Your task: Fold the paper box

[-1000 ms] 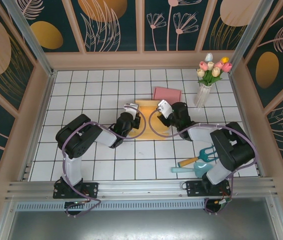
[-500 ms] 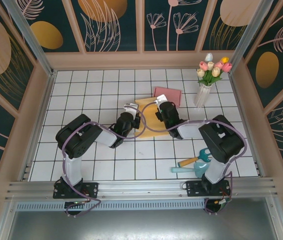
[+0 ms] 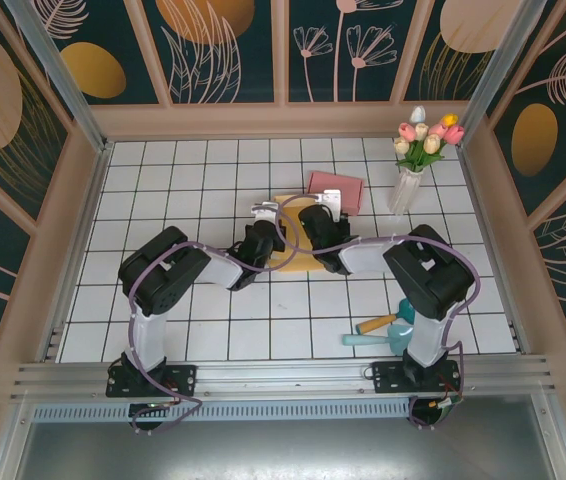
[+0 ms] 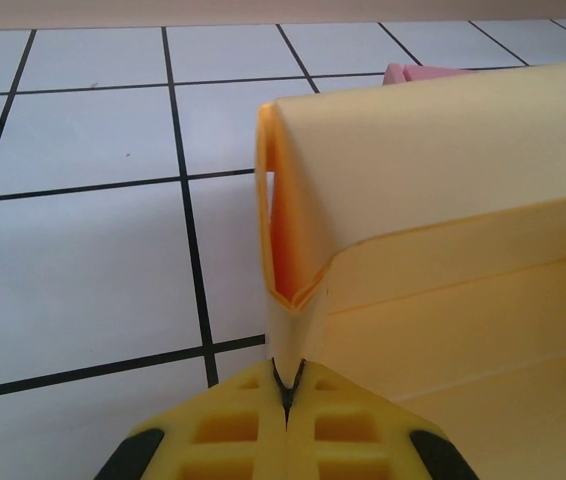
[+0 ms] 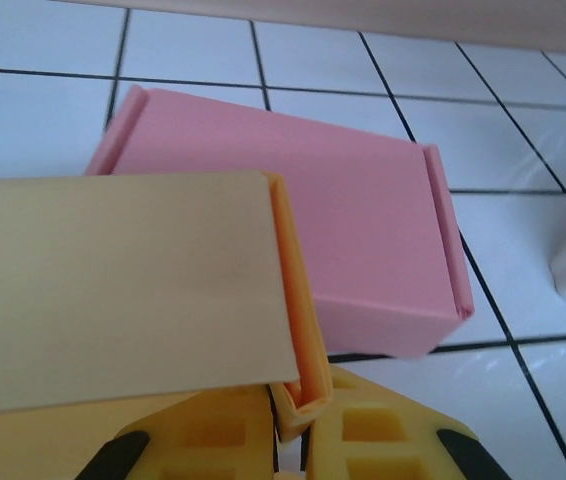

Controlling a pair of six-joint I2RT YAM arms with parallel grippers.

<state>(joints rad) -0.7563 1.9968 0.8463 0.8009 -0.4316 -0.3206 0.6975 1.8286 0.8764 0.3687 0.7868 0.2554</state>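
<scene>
The yellow paper box (image 3: 298, 262) lies half folded on the tiled table between both arms. In the left wrist view its raised, doubled side wall (image 4: 443, 200) runs off to the right, and my left gripper (image 4: 285, 390) is shut on that wall's near end. Seen from the right wrist, a pale flap (image 5: 113, 290) stands up on the left, and my right gripper (image 5: 303, 430) pinches the folded orange edge beside it. From above, the left gripper (image 3: 271, 232) and right gripper (image 3: 311, 222) sit close together over the box and hide most of it.
A folded pink box (image 3: 335, 192) lies just behind the yellow one, close to its far edge (image 5: 363, 230). A vase of tulips (image 3: 410, 190) stands at the back right. A teal trowel and fork (image 3: 393, 325) lie near the right arm's base.
The right arm swung left to the box and its jaws closed on the folded edge. The box's walls came up and its flat yellow area shrank. The left gripper shifted slightly right, still shut.
</scene>
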